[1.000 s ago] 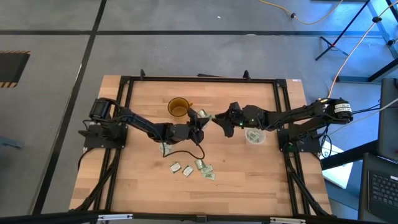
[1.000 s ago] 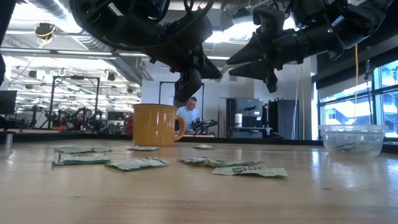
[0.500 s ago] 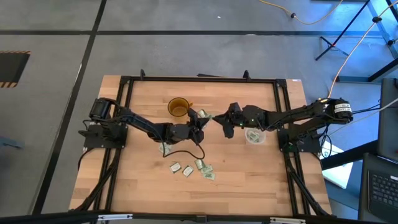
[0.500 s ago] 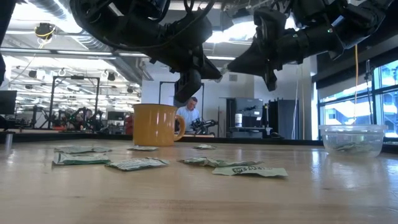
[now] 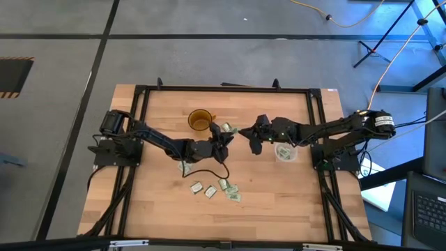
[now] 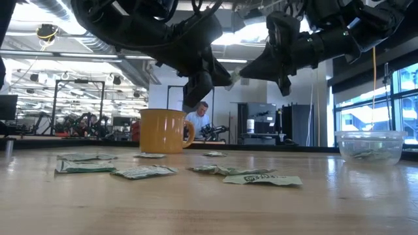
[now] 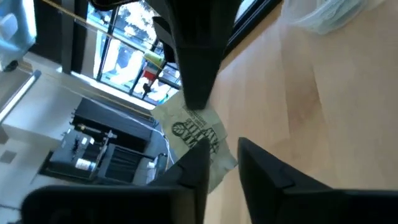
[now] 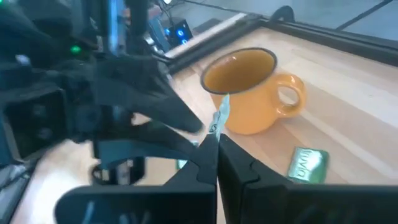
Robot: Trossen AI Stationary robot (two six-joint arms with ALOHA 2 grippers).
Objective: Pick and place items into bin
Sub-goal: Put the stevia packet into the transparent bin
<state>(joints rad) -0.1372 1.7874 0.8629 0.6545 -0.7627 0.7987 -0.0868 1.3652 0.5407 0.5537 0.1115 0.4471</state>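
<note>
Midair, the right gripper point(image 8: 216, 144) jaws pinch a thin, pale green-and-white packet point(image 8: 220, 117) edge-on; left gripper point(image 7: 219, 163) jaws parted.

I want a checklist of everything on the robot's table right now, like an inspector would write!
Surface: bare pale wooden table in a black frame.
Job's things: small green and white wrapped packets lie scattered on the wood; one packet is pinched above the table; the round clear plastic bin already holds some.
Clutter: amber-yellow mug with a handle.
Grippers: right gripper shut on the raised packet; left gripper open beside it, mid-table.
Cables: black cable looping under the left arm; orange cord on the floor.
Surroundings: workshop behind; a person sitting far off.
</note>
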